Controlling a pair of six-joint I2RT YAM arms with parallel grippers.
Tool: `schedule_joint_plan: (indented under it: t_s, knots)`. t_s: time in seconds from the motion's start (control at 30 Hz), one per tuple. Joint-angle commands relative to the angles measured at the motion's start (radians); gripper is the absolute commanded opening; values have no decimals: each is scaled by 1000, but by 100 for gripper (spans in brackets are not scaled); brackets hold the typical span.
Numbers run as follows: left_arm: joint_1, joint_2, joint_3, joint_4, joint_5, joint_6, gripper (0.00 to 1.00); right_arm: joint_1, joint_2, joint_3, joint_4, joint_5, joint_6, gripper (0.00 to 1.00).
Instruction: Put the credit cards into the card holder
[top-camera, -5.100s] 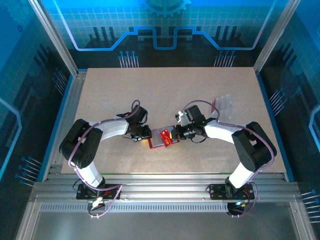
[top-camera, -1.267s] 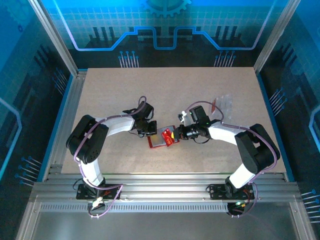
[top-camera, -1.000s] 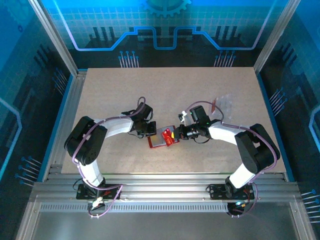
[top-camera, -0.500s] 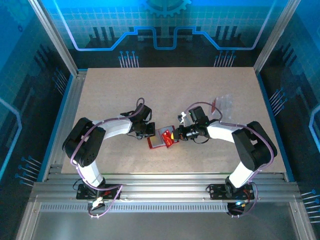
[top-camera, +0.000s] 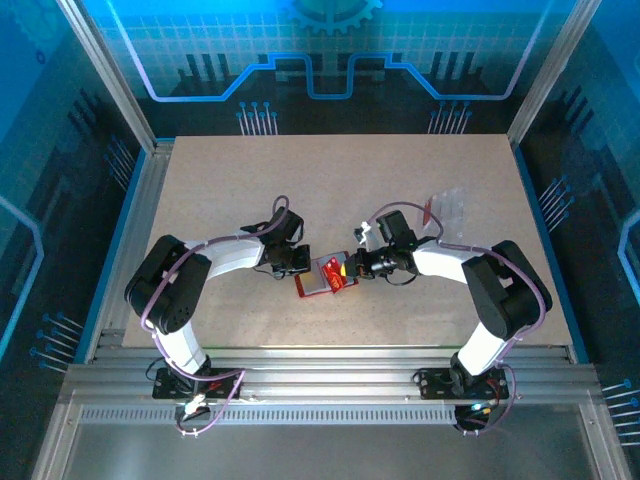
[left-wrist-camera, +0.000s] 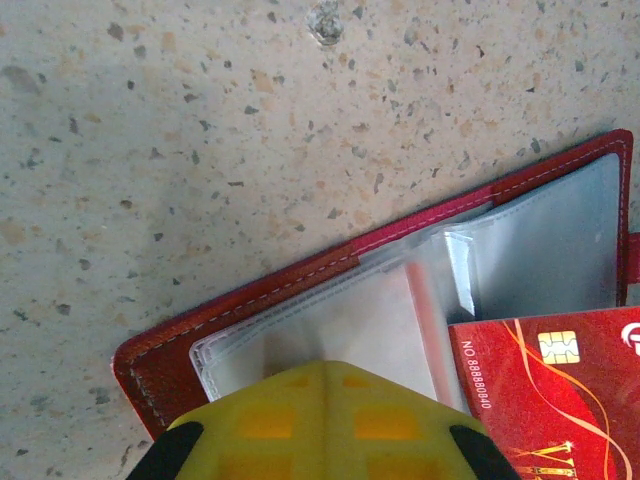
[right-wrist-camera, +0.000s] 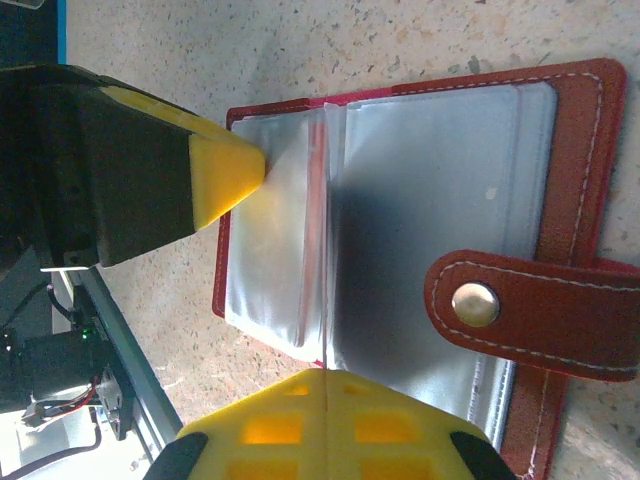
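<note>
Left gripper (left-wrist-camera: 325, 405) fingers together, tips pressing clear pockets of one open card holder (left-wrist-camera: 330, 320), mid table (top-camera: 230, 190); holder's near edge hidden under them. One red card (left-wrist-camera: 545, 400), cut off by frame, probably pinched in closed right gripper (right-wrist-camera: 325, 405). One clear bag (top-camera: 450, 210) lay well apart, far right.

On the red card (left-wrist-camera: 560, 400), which in the left wrist view lies at the right over the open card holder (left-wrist-camera: 290, 282), a line of small white print running along the card's left edge is read as "NO.888880840", though not every digit is certain. Gold letters beginning "VI" are printed toward its lower edge and are only partly in view, as is a white mark at its right edge. A gear emblem (top-camera: 331, 10) is drawn on the blue far wall.
</note>
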Motion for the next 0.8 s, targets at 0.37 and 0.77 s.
schedule_joint_plan:
  t_s: [0.37, 0.77]
  knots:
    - [8, 14, -37, -66, -20, 1, 6, 3, -12, 19, 36, -40, -1, 0]
    - [7, 8, -40, -67, -20, 1, 7, 3, 53, 56, -36, -6, -48, 0]
